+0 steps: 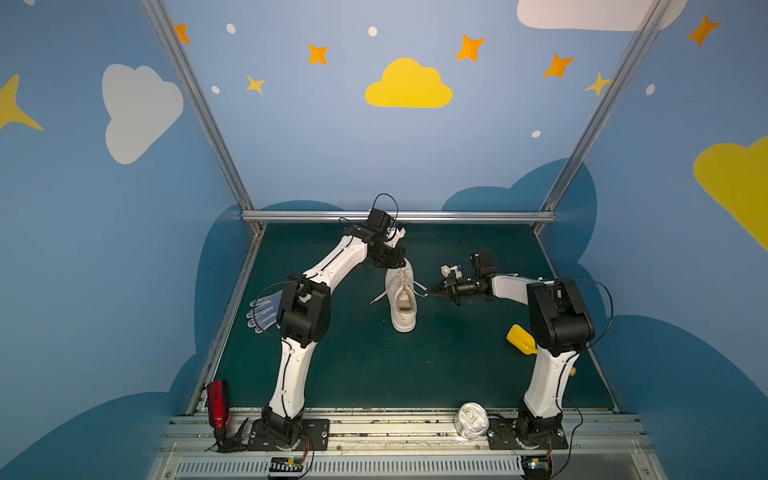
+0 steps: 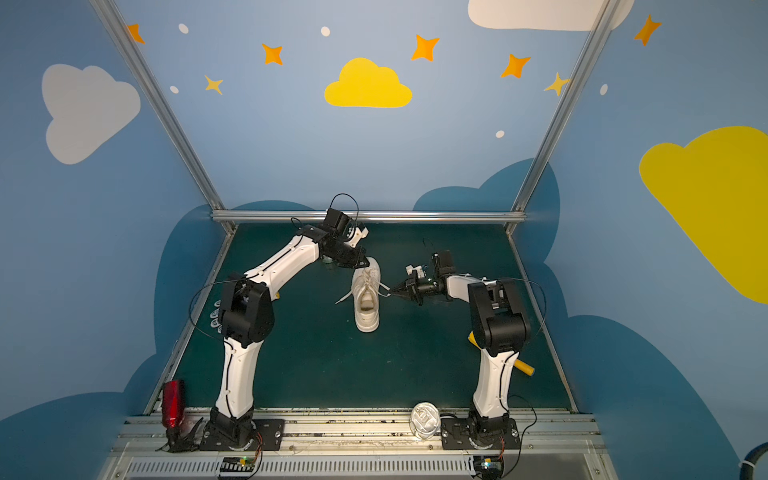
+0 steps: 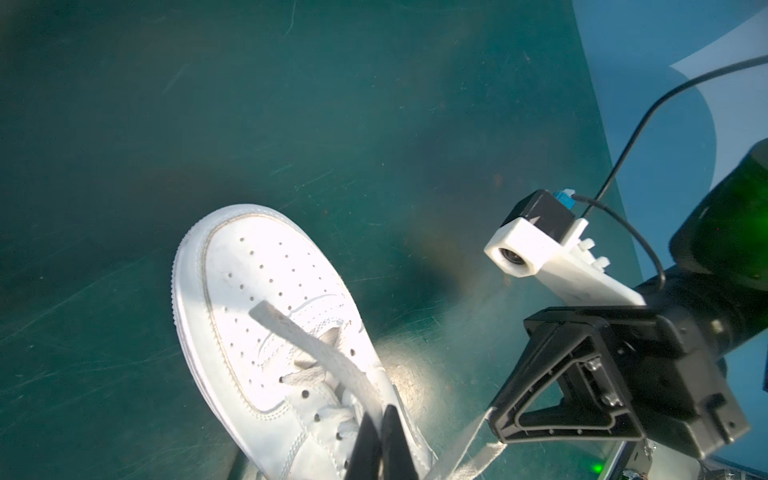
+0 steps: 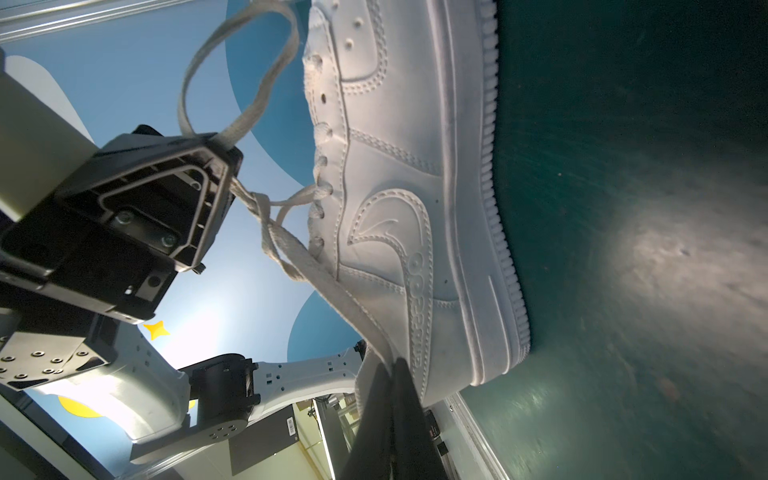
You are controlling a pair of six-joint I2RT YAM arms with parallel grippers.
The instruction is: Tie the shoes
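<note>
The white low-top shoe (image 1: 402,301) (image 2: 366,301) lies on the green mat, toe toward the back wall. My left gripper (image 1: 403,262) (image 3: 382,422) hangs over the toe, shut on a flat white lace (image 3: 316,353) that stands in a loop above the toe cap. My right gripper (image 1: 428,294) (image 4: 392,368) sits just right of the shoe's middle, shut on another lace strand (image 4: 332,286). In the right wrist view the laces twist together (image 4: 259,208) beside the eyelets, and a loop (image 4: 195,70) rises from the left gripper. One lace end (image 1: 378,298) trails left on the mat.
A white glove with blue dots (image 1: 264,311) lies at the left mat edge behind the left arm. A yellow object (image 1: 520,338) sits by the right arm. A red bottle (image 1: 217,401) and a silver can (image 1: 471,419) stand on the front rail.
</note>
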